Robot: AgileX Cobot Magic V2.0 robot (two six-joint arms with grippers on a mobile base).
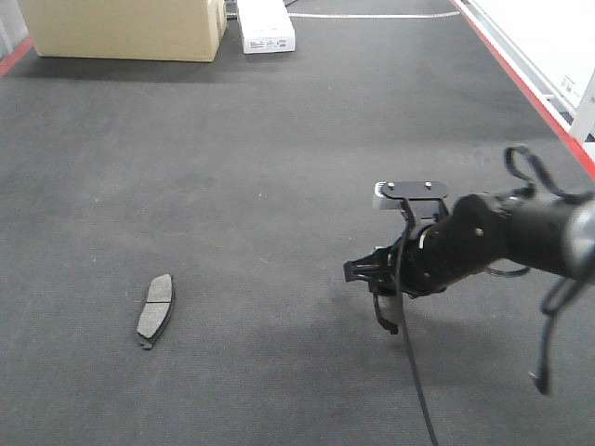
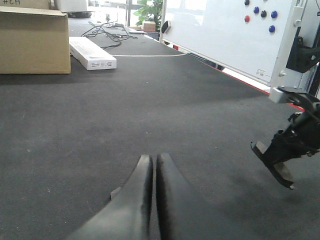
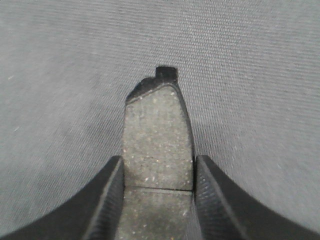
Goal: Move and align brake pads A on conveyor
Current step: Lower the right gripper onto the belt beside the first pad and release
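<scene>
One brake pad (image 1: 156, 309), dark grey and oblong with a groove across the middle, lies flat on the conveyor (image 1: 279, 186) at the left. My right gripper (image 1: 381, 297) hangs just above the belt at the right, shut on a second brake pad (image 1: 387, 314) that points downward. In the right wrist view the fingers of that gripper (image 3: 158, 160) press both long edges of this pad (image 3: 157, 125) near its groove. From the left wrist view the held pad (image 2: 272, 162) shows tilted off the belt. My left gripper (image 2: 154, 160) is shut with nothing between its fingers, high over the belt.
A cardboard box (image 1: 121, 28) and a white carton (image 1: 265, 26) stand at the far end of the belt. A red strip (image 1: 521, 84) runs along the right edge, with a whiteboard (image 2: 225, 35) beyond it. A loose black cable (image 1: 414, 372) hangs from the right arm.
</scene>
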